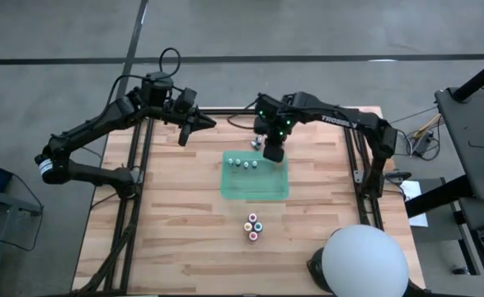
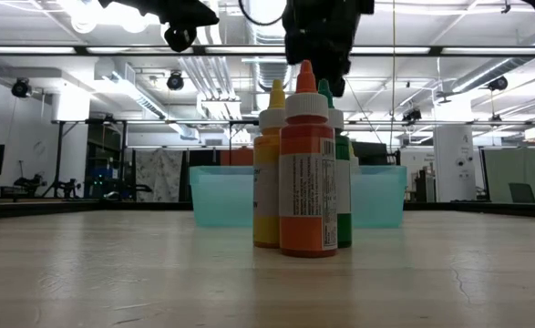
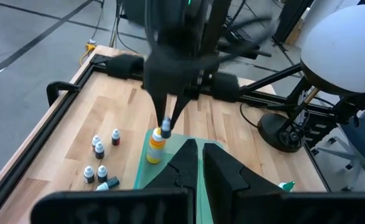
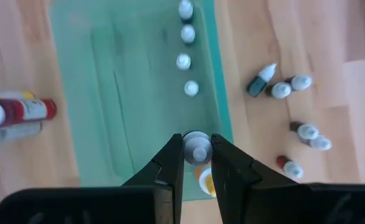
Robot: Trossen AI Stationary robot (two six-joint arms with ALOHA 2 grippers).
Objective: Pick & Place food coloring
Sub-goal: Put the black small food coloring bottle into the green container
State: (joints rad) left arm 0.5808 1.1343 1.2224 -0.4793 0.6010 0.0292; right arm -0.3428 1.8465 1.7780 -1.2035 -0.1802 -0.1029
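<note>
— While the right gripper [image 1: 273,153] hangs over the far right corner of the green tray [image 1: 254,188], what do its fingers have?

— They are clamped on the pale cap of a small food coloring bottle [image 3: 155,149]. The right wrist view looks straight down on that cap between the two fingers [image 4: 170,163], with a bit of another, orange bottle below it. The held bottle is upright, just inside the tray's edge; whether its base touches the tray floor I cannot tell.

— And the rest of the food coloring?

— Four tiny pale-capped bottles [image 4: 186,46] stand in a row inside the tray, along the same side as the held one. Outside it, on the table just beside that side, is a loose group of small bottles [image 4: 294,118]; a dark green one lies tipped over, the others are mostly upright. Well apart, on the near side of the tray, four taller bottles [image 1: 252,227] stand bunched together, touching; the low view shows an orange one [image 2: 306,173] in front, with a yellow one [image 2: 267,173] and a green one [image 2: 344,196] behind.

— The left gripper [image 1: 187,129]?

— Its fingers are together with nothing between them. It hovers over the far left part of the table, well apart from the tray, pointing towards the right arm.
</note>
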